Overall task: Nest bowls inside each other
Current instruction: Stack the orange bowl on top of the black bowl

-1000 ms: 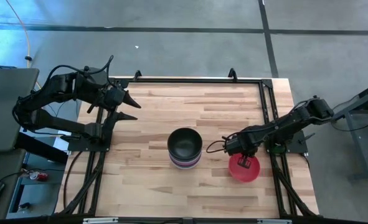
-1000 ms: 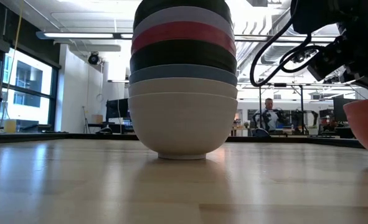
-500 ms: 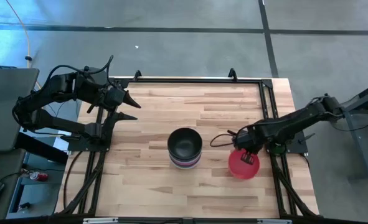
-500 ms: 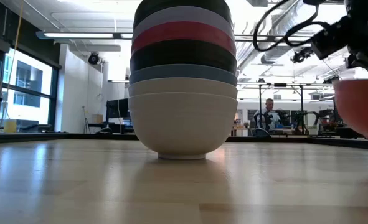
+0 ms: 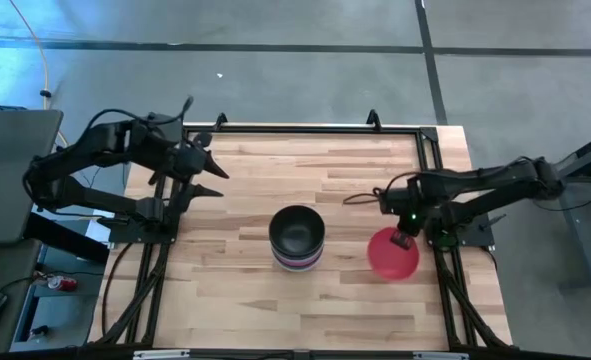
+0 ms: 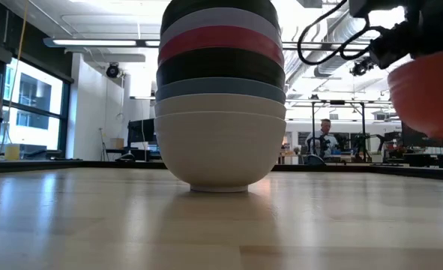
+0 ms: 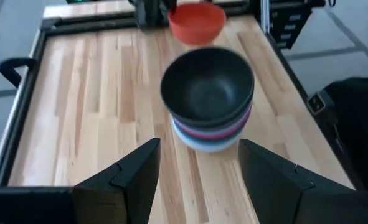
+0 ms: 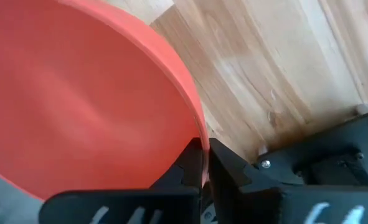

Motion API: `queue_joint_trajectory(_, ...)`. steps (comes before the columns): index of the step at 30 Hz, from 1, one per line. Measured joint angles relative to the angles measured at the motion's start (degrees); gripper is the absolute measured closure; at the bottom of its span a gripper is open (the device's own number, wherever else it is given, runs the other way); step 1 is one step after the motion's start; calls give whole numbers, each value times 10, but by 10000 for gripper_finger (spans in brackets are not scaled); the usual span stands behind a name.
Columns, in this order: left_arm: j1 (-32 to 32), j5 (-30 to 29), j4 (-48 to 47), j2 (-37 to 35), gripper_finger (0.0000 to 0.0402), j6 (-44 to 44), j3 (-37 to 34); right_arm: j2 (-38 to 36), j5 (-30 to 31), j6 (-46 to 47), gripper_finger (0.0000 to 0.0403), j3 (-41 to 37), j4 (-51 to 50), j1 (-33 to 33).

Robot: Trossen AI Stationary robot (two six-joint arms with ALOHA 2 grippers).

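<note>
Lab/workshop: ceiling ducts [image 6: 333,64], concrete floor [image 5: 305,80].

red bowl [image 6: 429,94] aloft beside bowl stack [image 6: 220,97]

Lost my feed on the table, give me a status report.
Right claw shut on red bowl's rim, bowl lifted off table. Left claw open, parked at rear left. Stack of bowls mid-table, black on top. Path to stack clear.

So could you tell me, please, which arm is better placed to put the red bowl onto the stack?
The right. Its gripper is already shut on the rim of the red bowl, held clear of the table beside the stack. The left gripper hangs open and empty near the table's far left corner.
</note>
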Motion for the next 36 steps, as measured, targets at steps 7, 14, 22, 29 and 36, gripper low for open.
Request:
queue_joint_trajectory(7, 0, 0, -3, 0, 195, 13, -44, 0, 9, -66, 403, 102, -56, -74)
queue_joint_trajectory(14, 0, 0, -19, -11, 195, 17, -54, 54, 23, -111, 403, 291, -151, -130)
queue_joint_trajectory(22, 0, 0, -18, -36, 195, 9, -54, 186, 9, -203, 403, 532, -149, -164)
queue_joint_trajectory(29, 0, -2, -63, -71, 195, -9, -54, 307, -12, -268, 403, 690, -149, -179)
queue_joint_trajectory(36, 0, -2, -82, -119, 195, -25, -54, 399, -44, -303, 403, 753, -149, -196)
